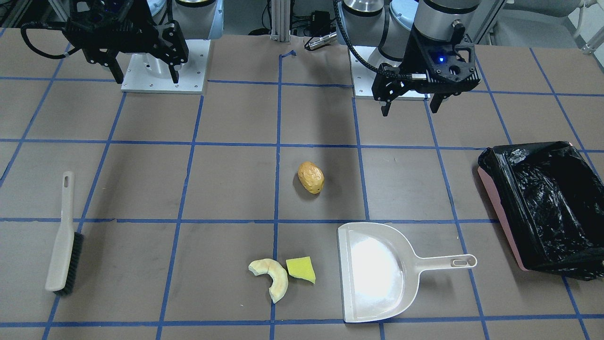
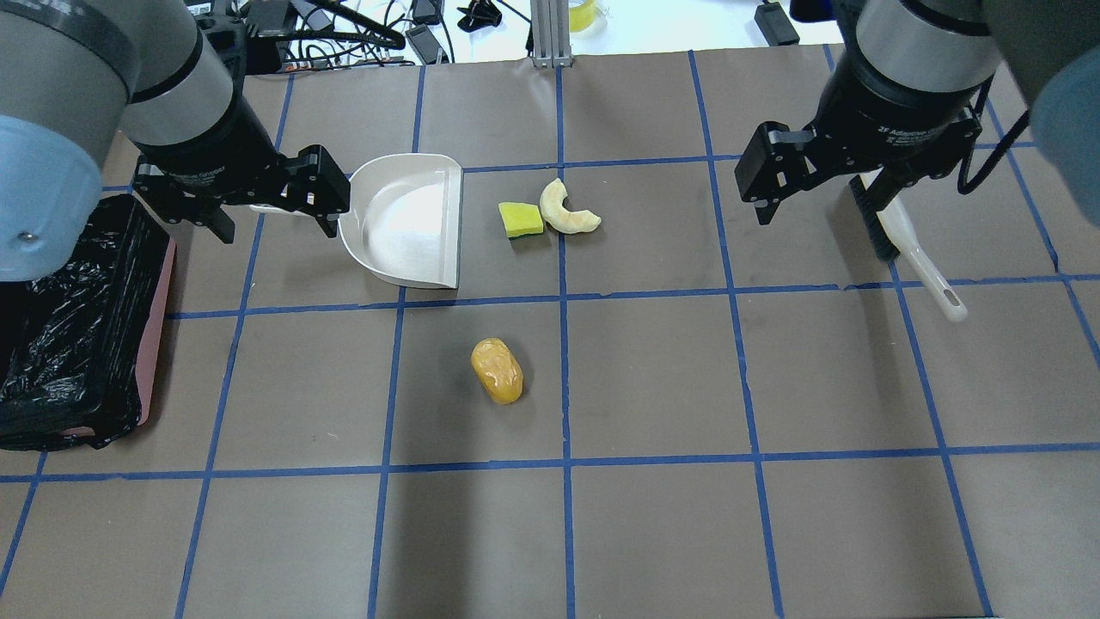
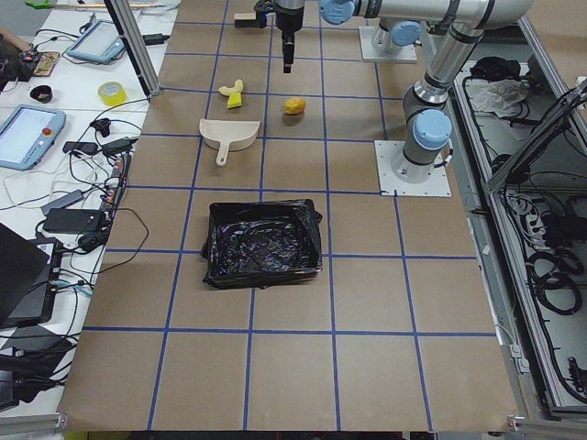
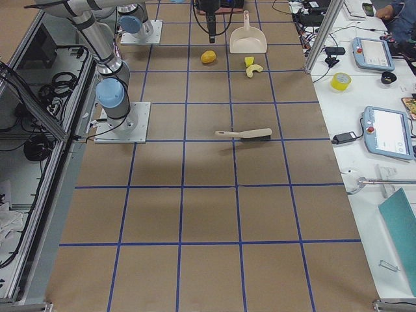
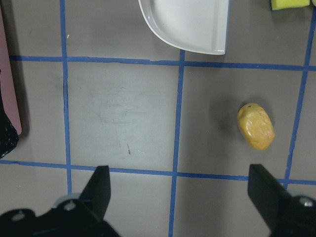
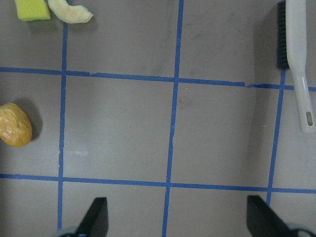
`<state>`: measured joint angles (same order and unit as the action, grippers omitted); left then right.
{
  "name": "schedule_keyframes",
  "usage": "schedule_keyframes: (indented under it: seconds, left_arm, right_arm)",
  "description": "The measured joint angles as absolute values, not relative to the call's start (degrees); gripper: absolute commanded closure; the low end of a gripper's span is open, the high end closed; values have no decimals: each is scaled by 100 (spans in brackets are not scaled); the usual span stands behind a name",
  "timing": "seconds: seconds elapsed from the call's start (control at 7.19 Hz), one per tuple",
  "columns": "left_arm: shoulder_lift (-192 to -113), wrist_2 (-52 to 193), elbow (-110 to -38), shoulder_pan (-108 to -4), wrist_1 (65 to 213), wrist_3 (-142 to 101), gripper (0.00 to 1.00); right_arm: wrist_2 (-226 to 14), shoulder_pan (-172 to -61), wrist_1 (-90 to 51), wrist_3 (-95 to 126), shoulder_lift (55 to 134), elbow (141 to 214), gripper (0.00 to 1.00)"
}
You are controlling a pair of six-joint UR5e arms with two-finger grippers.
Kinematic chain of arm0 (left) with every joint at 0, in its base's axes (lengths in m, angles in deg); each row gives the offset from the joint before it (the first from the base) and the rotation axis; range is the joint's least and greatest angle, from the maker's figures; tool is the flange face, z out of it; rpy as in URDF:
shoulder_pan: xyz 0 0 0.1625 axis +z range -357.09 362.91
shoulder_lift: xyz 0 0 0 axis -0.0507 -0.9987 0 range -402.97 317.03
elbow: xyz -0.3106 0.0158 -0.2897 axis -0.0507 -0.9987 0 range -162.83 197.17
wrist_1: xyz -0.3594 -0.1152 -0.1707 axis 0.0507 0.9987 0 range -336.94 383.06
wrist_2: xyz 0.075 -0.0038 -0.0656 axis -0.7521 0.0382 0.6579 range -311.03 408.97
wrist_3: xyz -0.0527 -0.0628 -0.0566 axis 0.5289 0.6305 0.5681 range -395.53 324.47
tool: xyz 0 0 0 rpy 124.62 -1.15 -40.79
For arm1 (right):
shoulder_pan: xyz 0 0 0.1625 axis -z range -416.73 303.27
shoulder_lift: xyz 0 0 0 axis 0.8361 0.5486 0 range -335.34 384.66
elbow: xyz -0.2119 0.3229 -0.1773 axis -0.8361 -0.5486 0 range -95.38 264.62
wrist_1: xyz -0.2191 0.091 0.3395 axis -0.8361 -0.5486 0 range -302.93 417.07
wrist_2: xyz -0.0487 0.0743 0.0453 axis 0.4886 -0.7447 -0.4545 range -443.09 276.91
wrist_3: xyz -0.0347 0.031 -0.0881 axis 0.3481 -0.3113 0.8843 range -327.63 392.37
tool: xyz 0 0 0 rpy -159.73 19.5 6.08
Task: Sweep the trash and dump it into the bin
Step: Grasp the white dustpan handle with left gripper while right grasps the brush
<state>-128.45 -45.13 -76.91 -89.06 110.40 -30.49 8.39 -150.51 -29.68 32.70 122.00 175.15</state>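
Brown paper ruled into squares by blue tape covered the worktop. Seen from overhead, the tan-orange lump (image 2: 497, 370) lay near the middle, just left of the centre tape line, its long axis running near to far with a slight lean. It looked glossy and dimpled, like a small potato. Farther off, the pale crescent slice (image 2: 565, 210) lay across that same line, its hollow side turned to the far right. The yellow-green wedge (image 2: 521, 219) sat just beside it on the left; whether the two touched was hard to tell.

Left of the wedge lay the cream dustpan (image 2: 404, 223), its straight mouth facing the pieces and its handle running left, hidden there beneath the left hand (image 2: 277, 228). At the far left edge sat the bin (image 2: 161, 327), pink with a crinkled black liner, partly covered by the left arm.

On the right lay a brush (image 2: 911, 249), its bristle end partly hidden under the right hand (image 1: 146, 78). Both hands hung above the worktop, fingers spread wide and grasping nothing.
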Motion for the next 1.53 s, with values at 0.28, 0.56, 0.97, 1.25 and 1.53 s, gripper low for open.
schedule_keyframes:
  seconds: [0.28,0.56,0.97,1.25,1.53]
  left_arm:
    - [-12838,-4499,-7707,-8902,11035,-3080,0]
    - [-12850,-4478,-7714,-8904,11034,-3135,3]
    - [-13056,-4483,-7680,-8742,10750,-4351,3]
    - [-13292,-4032,-7630,-8327,10430,-5213,2]
    - [-13589,-3774,-7628,-8076,10211,-6158,1]
  right_arm:
    - [850,-15043,-2956,3272,12194,17529,0]
    - [855,-15027,-2959,3264,12182,17539,0]
    - [893,-14909,-2990,3263,12102,17544,0]
    - [984,-14356,-2975,3967,11815,17611,0]
    - [1073,-13470,-3146,4957,11369,17906,0]
